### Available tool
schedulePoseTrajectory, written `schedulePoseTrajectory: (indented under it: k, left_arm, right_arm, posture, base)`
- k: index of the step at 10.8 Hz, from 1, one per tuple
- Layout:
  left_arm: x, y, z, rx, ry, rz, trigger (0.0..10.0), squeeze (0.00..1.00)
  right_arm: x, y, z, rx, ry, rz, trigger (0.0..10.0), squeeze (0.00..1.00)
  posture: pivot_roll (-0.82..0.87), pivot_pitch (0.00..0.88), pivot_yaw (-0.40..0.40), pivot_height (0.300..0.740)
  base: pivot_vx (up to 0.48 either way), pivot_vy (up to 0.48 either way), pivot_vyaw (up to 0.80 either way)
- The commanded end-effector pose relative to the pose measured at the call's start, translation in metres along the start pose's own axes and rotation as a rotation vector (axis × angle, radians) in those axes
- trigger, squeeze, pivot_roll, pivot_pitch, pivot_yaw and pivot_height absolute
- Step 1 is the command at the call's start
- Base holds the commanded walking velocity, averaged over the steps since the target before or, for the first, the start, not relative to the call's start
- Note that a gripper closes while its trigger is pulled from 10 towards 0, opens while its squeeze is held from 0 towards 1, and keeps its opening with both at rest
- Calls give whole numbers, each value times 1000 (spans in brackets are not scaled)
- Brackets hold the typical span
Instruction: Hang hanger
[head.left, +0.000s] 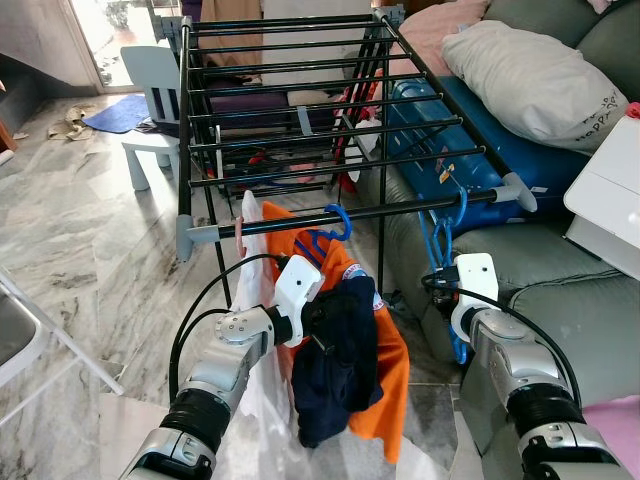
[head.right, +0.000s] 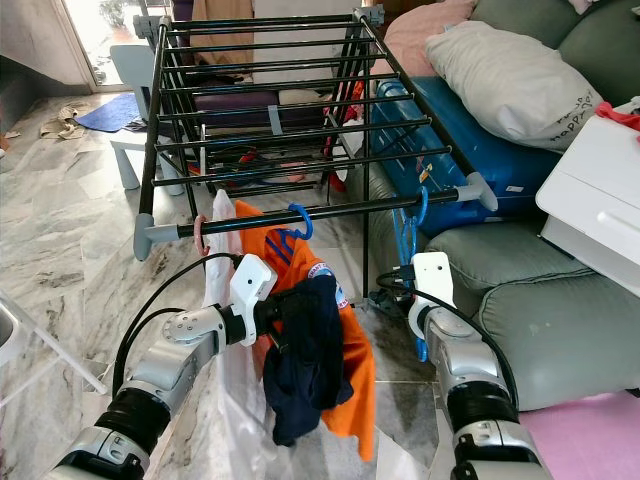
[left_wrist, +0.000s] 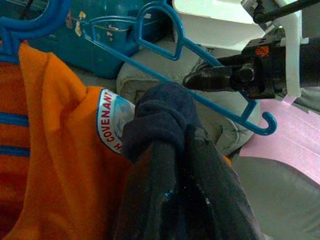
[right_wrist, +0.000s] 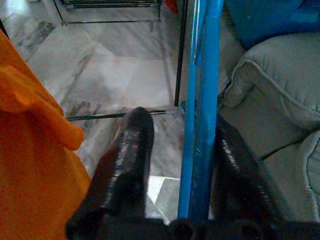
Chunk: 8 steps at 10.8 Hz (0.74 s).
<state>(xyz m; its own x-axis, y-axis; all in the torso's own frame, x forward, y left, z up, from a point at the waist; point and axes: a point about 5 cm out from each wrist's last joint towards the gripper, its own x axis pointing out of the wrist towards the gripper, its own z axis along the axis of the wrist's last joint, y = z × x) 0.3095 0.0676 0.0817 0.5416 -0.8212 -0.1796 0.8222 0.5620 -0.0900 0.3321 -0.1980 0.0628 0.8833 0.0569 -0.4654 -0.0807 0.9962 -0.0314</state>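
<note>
My right gripper (right_wrist: 182, 165) has its fingers loosely astride the bare blue plastic hanger (head.left: 440, 240) hooked on the black metal drying rack's (head.left: 300, 130) near rail, my left gripper (left_wrist: 180, 165) clamps the dark navy garment (head.left: 335, 360), which could drag the orange shirt (head.left: 385, 340) off

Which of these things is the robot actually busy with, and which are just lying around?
Busy with: blue hanger hooked on the drying rack; right gripper around it; left gripper holding dark garment.

Lying around: orange shirt, pillow, blue suitcase, sofa.
</note>
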Motion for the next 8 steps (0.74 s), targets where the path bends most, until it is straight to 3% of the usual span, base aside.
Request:
schedulePoseTrajectory:
  k: [1, 8]
  left_arm:
    - [2, 0, 7, 33, -21, -12, 10000, 0]
    - [4, -3, 6, 32, -16, -21, 10000, 0]
  right_arm:
    - [1, -3, 7, -16, -13, -4, 0, 0]
    - [2, -5, 3, -32, -11, -9, 0, 0]
  posture:
    - [11, 0, -40, 740]
    - [2, 0, -34, 740]
  base:
    - [0, 0, 0]
    - [0, 0, 0]
